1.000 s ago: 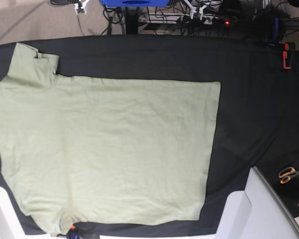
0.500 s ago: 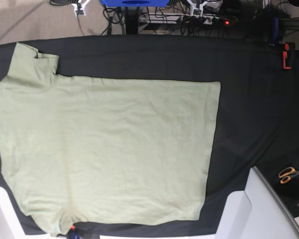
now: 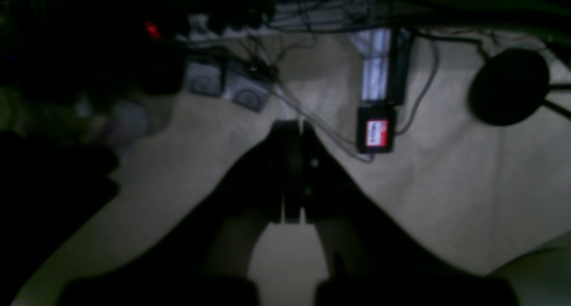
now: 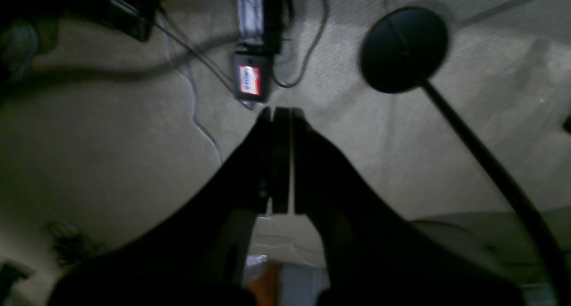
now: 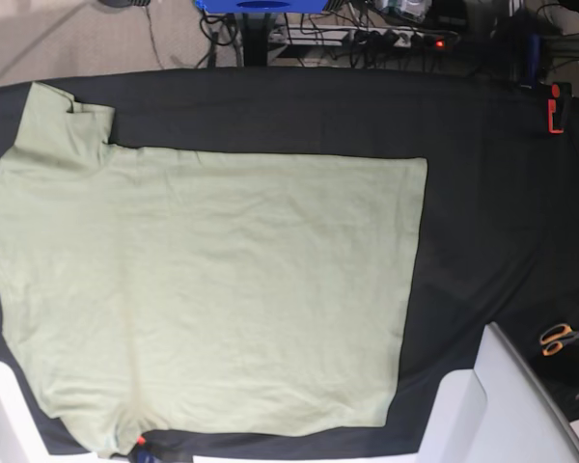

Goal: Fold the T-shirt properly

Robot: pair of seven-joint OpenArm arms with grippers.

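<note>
The black table cloth (image 5: 482, 193) covers the whole table, and on it the T-shirt (image 5: 212, 289) lies spread flat and open, not folded at all yet. Its long axis runs left to right in the base view: the straight hem is toward the right of that view, and a sleeve (image 5: 63, 121) sticks out at the upper left. Neither arm reaches over the cloth. The left gripper (image 3: 292, 172) and the right gripper (image 4: 279, 159) both show their jaws pressed together with nothing between them, and their cameras see only the carpet floor with cables, so both seem to be held away from the shirt. From this I cannot tell which arm is nearer. I think the hem end belongs to the left arm and the sleeve end to the right. A small pair of scissors (image 5: 558, 338) lies at the right edge.
</note>
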